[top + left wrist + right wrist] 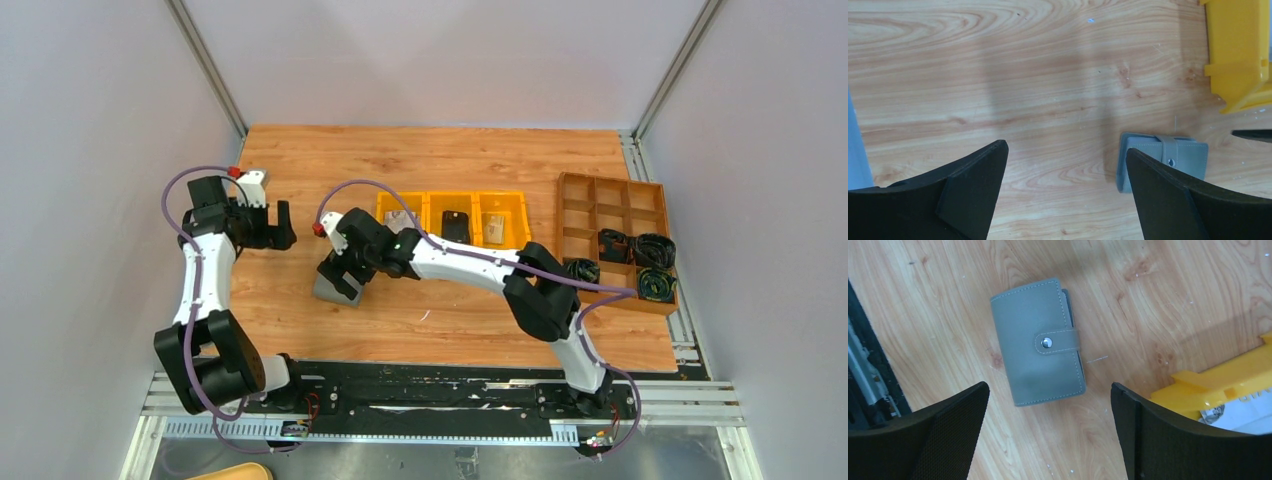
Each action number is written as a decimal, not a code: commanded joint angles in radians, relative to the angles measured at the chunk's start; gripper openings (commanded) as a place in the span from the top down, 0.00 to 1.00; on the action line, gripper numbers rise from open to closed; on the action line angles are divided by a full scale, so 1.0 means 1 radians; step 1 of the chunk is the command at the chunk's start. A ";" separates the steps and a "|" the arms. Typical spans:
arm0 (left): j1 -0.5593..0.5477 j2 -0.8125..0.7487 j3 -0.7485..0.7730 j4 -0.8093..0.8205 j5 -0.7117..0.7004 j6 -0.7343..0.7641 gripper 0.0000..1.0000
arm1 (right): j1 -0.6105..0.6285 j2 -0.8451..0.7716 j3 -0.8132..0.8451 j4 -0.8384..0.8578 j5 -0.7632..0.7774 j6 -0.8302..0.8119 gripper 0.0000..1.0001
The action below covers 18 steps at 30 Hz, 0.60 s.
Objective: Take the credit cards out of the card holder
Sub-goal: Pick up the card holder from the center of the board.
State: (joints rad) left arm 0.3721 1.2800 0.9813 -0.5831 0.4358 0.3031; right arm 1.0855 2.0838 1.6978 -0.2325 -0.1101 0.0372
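The grey card holder [1038, 342] lies flat and closed on the wooden table, its strap fastened by a metal snap; it also shows as the card holder [332, 289] under the right arm and the card holder [1168, 152] at the right of the left wrist view. The credit cards are hidden. My right gripper [1048, 390] hangs open just above the holder, touching nothing. Off to the left, my left gripper [1066, 150] is open over bare wood, also seen as the left gripper [270, 222].
A yellow three-part bin tray [426, 201] stands behind the holder with small items in it. A brown wooden divider box [578, 218] with black coiled things sits at the right. Grey walls close in both sides.
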 commanded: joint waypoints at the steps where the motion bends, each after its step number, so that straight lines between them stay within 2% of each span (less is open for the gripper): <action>1: 0.012 0.011 0.036 -0.082 0.061 0.016 0.00 | 0.024 0.072 0.070 -0.076 -0.036 -0.068 0.05; 9: 0.043 0.039 0.076 -0.169 0.121 0.034 0.00 | 0.040 0.190 0.134 -0.104 -0.046 -0.106 0.04; 18: 0.054 0.037 0.106 -0.221 0.141 0.042 0.00 | 0.047 0.236 0.152 -0.109 -0.076 -0.122 0.04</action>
State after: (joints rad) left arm 0.4171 1.3144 1.0496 -0.7609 0.5430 0.3336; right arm 1.1130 2.3043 1.8400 -0.3111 -0.1619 -0.0669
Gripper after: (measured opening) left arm 0.997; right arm 0.964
